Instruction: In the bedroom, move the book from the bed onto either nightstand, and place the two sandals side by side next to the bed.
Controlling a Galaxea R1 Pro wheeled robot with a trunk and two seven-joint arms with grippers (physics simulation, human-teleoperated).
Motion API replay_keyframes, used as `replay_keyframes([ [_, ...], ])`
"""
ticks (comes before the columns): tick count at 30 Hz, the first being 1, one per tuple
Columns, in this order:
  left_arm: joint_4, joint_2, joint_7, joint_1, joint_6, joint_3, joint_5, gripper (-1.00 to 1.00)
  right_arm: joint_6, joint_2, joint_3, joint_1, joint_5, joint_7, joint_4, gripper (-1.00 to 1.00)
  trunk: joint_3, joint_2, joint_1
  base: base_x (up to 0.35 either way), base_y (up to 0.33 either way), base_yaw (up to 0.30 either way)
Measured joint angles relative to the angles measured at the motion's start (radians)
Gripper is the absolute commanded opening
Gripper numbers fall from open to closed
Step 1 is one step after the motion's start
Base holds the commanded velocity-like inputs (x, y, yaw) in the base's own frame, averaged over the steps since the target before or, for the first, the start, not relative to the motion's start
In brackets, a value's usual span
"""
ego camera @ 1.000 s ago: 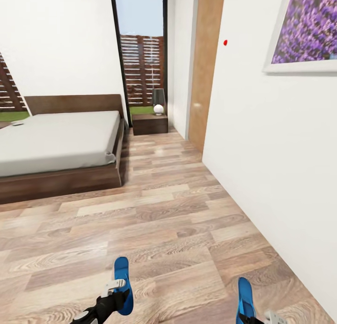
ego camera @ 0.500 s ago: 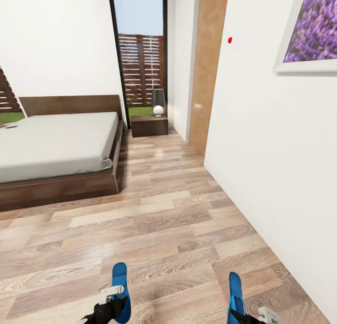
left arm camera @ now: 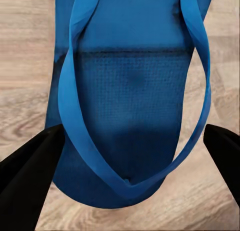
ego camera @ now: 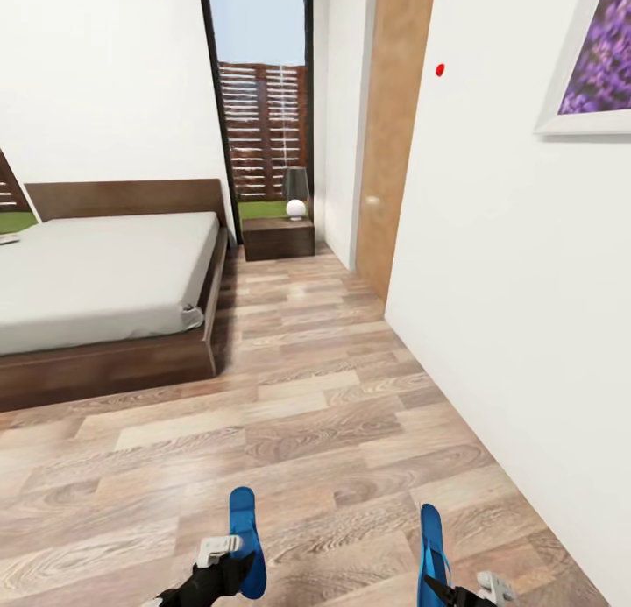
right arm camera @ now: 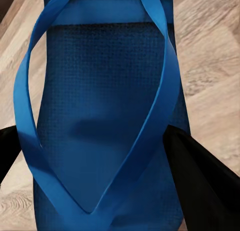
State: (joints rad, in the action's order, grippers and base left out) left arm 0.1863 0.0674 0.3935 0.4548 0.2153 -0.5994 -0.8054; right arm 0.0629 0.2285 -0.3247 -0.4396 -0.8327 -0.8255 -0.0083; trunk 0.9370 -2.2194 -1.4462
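Two black-fingered hands each pinch one flat blue sandal: the left hand [ego camera: 230, 561] grips the left sandal [ego camera: 247, 541], the right hand [ego camera: 456, 589] the right sandal [ego camera: 431, 550]. Smooth straps cross finely textured soles above the wood-plank floor [ego camera: 315, 414]. Farther off, the bed [ego camera: 96, 274] shows a plain off-white mattress on dark wood; a small dark nightstand [ego camera: 278, 236] stands beyond its far corner.
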Motion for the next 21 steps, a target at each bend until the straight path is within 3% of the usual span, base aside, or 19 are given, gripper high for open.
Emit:
replay_keyframes([
  [2,-0.002,0.002,0.055,0.000,-0.001,-0.001,-0.001,-1.00,0.000,0.000,0.000,0.000,0.000,0.000,0.000,-1.00,0.000,0.000,0.000,0.296,0.000,0.000],
  [5,-0.022,0.005,0.074,0.000,-0.001,0.004,-0.003,-1.00,0.000,0.000,0.000,0.000,0.000,0.000,0.000,-1.00,0.000,0.000,0.000,0.235,0.000,0.000],
  [13,-0.031,0.003,-0.029,0.000,0.003,0.005,-0.003,-1.00,0.000,0.000,0.001,0.000,0.000,0.004,0.001,-1.00,0.000,0.000,0.000,0.179,0.000,0.000],
  [21,-0.031,0.003,-0.043,0.000,0.002,0.004,-0.003,-1.00,0.000,0.000,0.001,0.000,0.000,0.004,0.001,-1.00,0.000,0.000,0.000,0.322,0.000,0.000],
])
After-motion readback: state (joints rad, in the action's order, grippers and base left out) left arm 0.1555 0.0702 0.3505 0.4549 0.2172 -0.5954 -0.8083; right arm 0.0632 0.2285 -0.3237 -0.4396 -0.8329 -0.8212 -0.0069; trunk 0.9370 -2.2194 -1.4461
